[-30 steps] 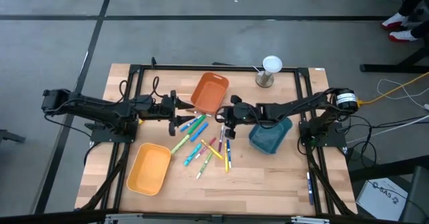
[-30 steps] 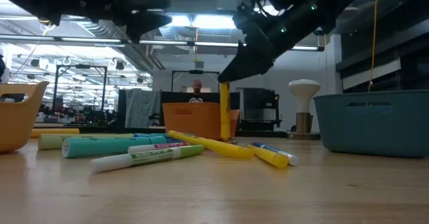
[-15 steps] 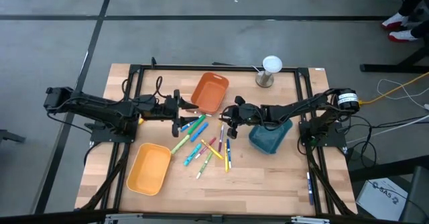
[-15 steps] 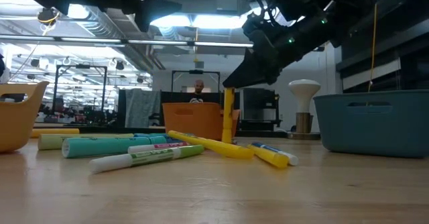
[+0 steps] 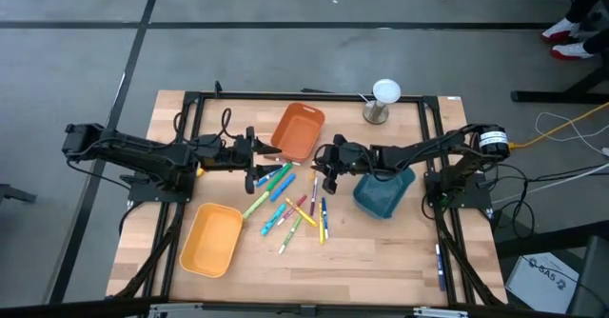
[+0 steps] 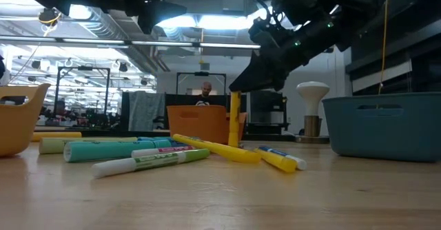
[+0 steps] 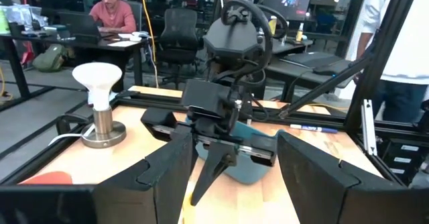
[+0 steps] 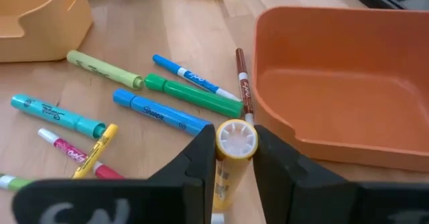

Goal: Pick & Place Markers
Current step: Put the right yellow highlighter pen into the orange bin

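Right fingers (image 8: 201,158) around upright yellow marker (image 8: 233,143)

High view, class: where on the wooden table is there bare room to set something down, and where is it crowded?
Bare wood lies along the near edge of the wooden table, between the yellow plastic bin and the teal plastic bin. It is crowded mid-table, where the scattered coloured markers lie below the orange plastic bin.

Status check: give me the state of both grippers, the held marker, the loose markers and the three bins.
Right gripper: shut on yellow marker, held upright.
Left gripper: open, empty.
Loose markers: lying on table.
Orange bin: empty.
Yellow bin: empty.
Blue bin: contents unclear.
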Available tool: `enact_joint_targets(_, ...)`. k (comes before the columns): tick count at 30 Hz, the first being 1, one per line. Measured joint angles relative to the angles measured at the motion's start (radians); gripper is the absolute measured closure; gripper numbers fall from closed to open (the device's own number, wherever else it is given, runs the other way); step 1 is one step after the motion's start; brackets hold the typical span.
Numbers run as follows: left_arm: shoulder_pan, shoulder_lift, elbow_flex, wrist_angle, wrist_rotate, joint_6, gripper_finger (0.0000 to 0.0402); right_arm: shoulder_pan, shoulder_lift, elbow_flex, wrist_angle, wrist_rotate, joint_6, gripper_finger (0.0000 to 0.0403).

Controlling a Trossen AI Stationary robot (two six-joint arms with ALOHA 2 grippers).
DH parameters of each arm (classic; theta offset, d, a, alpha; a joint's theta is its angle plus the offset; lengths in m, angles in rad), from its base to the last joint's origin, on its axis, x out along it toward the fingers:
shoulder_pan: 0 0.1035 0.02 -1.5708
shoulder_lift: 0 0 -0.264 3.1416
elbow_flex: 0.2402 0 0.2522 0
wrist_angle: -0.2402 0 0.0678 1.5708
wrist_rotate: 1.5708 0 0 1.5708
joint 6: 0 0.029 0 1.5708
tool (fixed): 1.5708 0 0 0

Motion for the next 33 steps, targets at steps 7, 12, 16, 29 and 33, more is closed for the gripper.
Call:
enact_joint_targets(7, 0.0, 0.0, 0.0, -0.013, 0.0, 0.0, 0.0187, 0.0, 0.001, -0.001, -0.002, -0.011, -0.001, 0.0325)
enact_joint_targets(12, 0.0, 0.0, 0.0, -0.014, 0.0, 0.0, 0.0187, 0.0, 0.002, -0.003, 0.011, -0.016, -0.001, 0.0325)
enact_joint_targets(16, 0.0, 0.0, 0.0, -0.014, 0.0, 0.0, 0.0187, 0.0, 0.002, 0.025, 0.024, -0.023, -0.01, 0.0325)
enact_joint_targets(29, 0.001, -0.028, -0.001, -0.018, 0.008, -0.017, 0.0187, 0.001, -0.044, 0.213, -0.147, -0.087, -0.101, 0.0325)
enact_joint_targets(33, 0.002, -0.029, -0.001, -0.037, 0.009, -0.017, 0.0187, 0.001, -0.112, 0.213, -0.175, -0.086, -0.105, 0.0325)
